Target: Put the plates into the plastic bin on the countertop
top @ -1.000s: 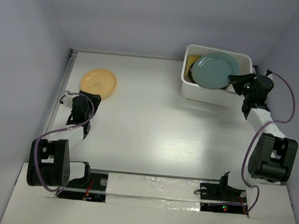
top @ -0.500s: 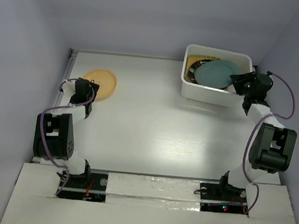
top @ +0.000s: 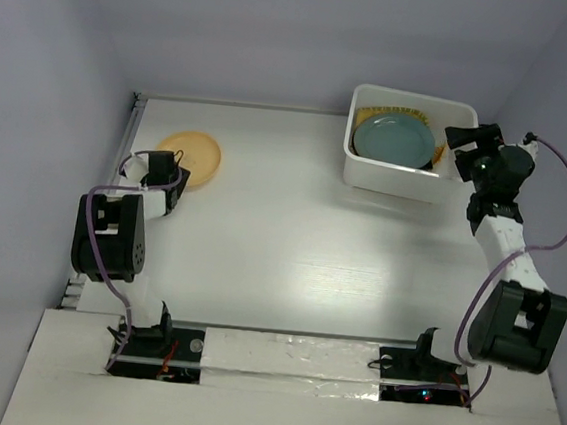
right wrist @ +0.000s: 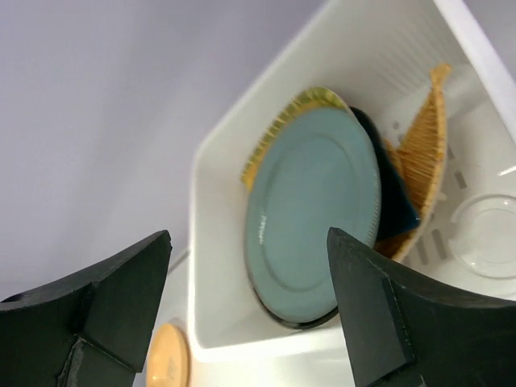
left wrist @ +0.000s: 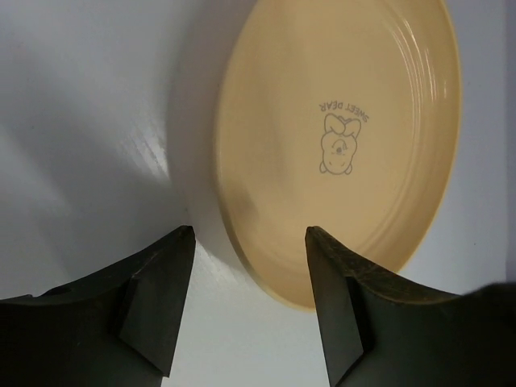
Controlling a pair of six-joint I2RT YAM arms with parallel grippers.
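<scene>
A yellow plate [top: 191, 155] printed with a small bear lies flat on the white countertop [top: 291, 233] at the far left. My left gripper [top: 165, 173] is at its near rim. In the left wrist view the plate [left wrist: 339, 137] has its near edge between the open fingers of that gripper [left wrist: 248, 234], which do not grip it. The white plastic bin [top: 407, 179] stands at the back right. A grey-teal plate [top: 395, 138] lies in it on top of other dishes. My right gripper [top: 467, 150] hangs open and empty at the bin's right end.
The right wrist view shows the bin [right wrist: 218, 242] holding the teal plate [right wrist: 314, 201] over a black-rimmed plate, a yellow woven round [right wrist: 278, 133], a dark blue dish [right wrist: 395, 193] and an orange woven piece [right wrist: 423, 145]. Grey walls close in the counter on three sides.
My right gripper opened and let go of the grey-teal plate, which settled flatter in the bin; the gripper drew back to the right. My left gripper moved forward to the yellow plate's rim.
</scene>
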